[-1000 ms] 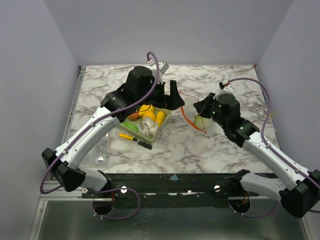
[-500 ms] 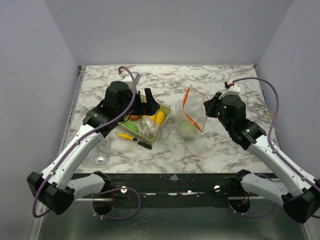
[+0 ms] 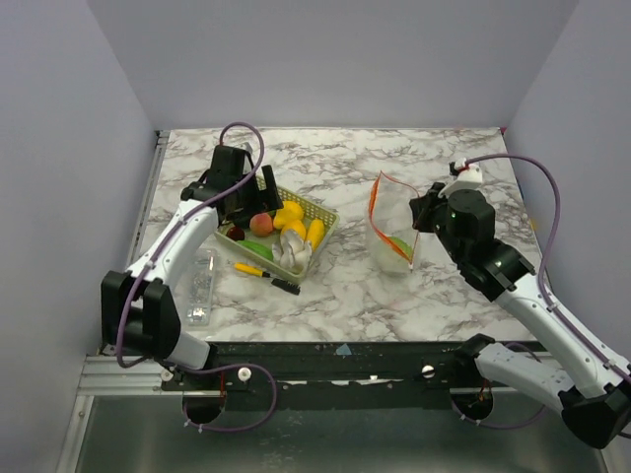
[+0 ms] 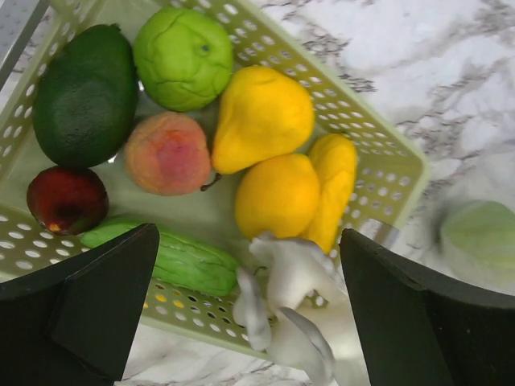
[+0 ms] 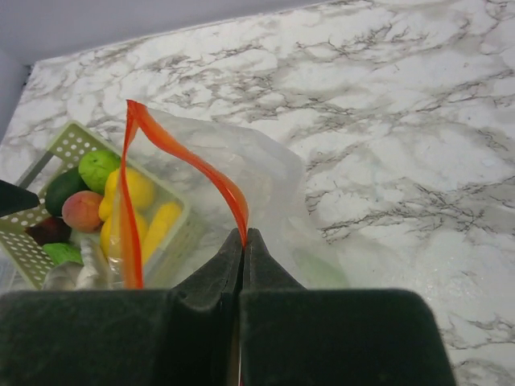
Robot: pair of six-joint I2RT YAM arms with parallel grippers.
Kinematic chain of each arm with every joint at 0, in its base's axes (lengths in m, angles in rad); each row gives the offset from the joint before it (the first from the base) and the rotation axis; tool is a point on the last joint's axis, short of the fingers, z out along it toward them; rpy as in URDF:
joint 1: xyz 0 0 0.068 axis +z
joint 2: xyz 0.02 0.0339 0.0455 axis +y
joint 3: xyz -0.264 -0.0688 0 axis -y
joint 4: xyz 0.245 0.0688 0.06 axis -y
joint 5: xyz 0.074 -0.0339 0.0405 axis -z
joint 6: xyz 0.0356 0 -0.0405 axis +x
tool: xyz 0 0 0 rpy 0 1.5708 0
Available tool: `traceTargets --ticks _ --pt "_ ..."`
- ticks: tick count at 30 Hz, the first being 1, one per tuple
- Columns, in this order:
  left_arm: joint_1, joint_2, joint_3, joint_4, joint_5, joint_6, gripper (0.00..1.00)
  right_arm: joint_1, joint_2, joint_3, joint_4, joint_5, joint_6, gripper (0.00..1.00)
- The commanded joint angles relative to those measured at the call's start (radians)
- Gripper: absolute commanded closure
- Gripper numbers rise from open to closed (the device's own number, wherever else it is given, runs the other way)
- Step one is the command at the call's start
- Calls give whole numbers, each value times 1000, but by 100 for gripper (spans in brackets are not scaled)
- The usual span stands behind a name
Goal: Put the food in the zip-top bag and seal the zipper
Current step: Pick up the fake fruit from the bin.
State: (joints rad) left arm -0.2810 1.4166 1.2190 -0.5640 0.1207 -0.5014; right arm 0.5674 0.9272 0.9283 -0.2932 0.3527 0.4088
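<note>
Clear zip-top bag (image 5: 241, 173): hangs mouth-up from the right gripper, well right of the basket, and its bottom seems to rest on the marble. The film is thin and limp and would likely fold or slide if pushed.
Zipper (image 5: 181, 157): the orange-red rim gapes in a loop. It looks stiffer than the film, so it is the sound place to take hold. One side is pinched and the other hangs free.
Food in the bag: one pale green piece (image 3: 398, 244) lies at the bottom.
Food to move: a yellow pear (image 4: 261, 117), peach (image 4: 167, 153), light green fruit (image 4: 183, 56) and dark avocado (image 4: 84, 92), among others. They are probably smooth, hard, light plastic, and being rounded they may squirt from the pads, so grip each across its middle.
Right gripper (image 5: 243, 240): jaws closed tight on the zipper.
Left gripper (image 4: 247, 233): jaws spread wide and empty, above the food.
Basket (image 4: 386, 161): pale green and slotted, it holds the food.
Brush (image 3: 258, 270): lies just beside the basket's near side.
</note>
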Motion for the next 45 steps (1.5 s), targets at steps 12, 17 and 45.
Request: traceTargets --ticks 12,17,45 --pt "65 291 10 46 -99 -45 22 -1 25 -53 10 64 -81 99" --pt "65 307 -16 90 -132 -48 22 -1 20 -68 24 25 -59 100" --pt "56 -138 -156 160 14 -27 100 0 52 -52 35 -71 7 99"
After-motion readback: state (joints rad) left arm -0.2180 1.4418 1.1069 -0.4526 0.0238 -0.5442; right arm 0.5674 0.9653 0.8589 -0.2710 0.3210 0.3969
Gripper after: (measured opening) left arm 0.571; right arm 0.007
